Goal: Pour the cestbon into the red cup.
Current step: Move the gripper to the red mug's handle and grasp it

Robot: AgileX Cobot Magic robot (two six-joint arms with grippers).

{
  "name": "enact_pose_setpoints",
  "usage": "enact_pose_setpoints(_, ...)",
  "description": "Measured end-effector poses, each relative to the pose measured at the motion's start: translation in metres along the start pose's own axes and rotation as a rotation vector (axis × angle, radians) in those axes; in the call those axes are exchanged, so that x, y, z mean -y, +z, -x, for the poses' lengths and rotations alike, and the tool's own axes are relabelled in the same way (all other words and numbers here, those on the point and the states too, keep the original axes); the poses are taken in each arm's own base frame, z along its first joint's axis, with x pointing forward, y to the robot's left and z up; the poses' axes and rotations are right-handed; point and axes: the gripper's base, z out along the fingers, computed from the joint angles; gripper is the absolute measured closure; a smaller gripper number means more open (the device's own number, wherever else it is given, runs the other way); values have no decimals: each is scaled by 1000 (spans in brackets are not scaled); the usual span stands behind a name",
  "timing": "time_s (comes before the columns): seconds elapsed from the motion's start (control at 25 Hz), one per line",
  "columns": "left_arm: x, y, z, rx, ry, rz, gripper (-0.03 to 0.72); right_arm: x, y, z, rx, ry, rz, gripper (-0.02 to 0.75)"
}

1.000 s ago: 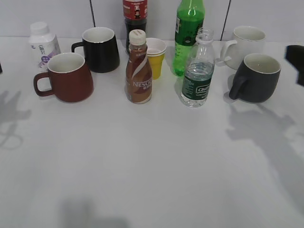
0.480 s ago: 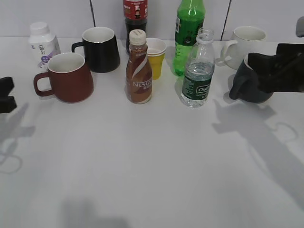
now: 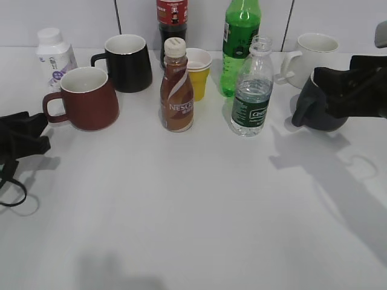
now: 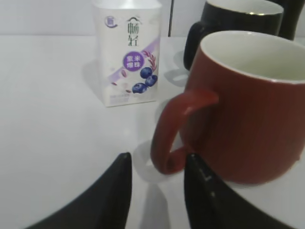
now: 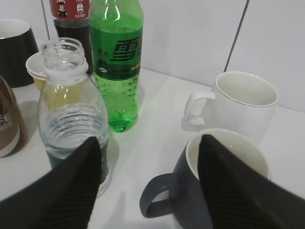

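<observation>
The cestbon point(image 3: 250, 90), a capless clear bottle with a dark green label, stands upright right of centre and is partly full. The red cup point(image 3: 89, 99) stands at the left with its handle pointing left. My left gripper point(image 3: 40, 134) is open and empty, low on the table just left of the cup. In the left wrist view its fingertips point(image 4: 156, 160) flank the handle of the red cup point(image 4: 248, 105). My right gripper point(image 3: 323, 90) is open and empty, right of the bottle, over the dark grey mug. In the right wrist view it point(image 5: 148, 140) spans the cestbon point(image 5: 71, 119) and that mug.
A dark grey mug point(image 3: 326, 103) and a white mug point(image 3: 311, 57) stand at the right. A brown Nescafe bottle point(image 3: 176, 90), a yellow cup point(image 3: 198, 75), a green soda bottle point(image 3: 239, 42), a black mug point(image 3: 128, 63) and a white yoghurt bottle point(image 3: 54, 54) stand nearby.
My left gripper has moved in from the left edge to the red cup's handle. My right gripper came in from the right edge over the dark grey mug, then held nearly still.
</observation>
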Motion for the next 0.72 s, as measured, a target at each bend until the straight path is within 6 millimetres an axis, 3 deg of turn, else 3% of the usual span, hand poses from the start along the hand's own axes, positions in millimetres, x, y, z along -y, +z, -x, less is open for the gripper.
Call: enact_pose_setpoints(0.72, -7, 55, 3, -23, 44, -1, 390, 0, 0, 0, 1, 1, 0, 257)
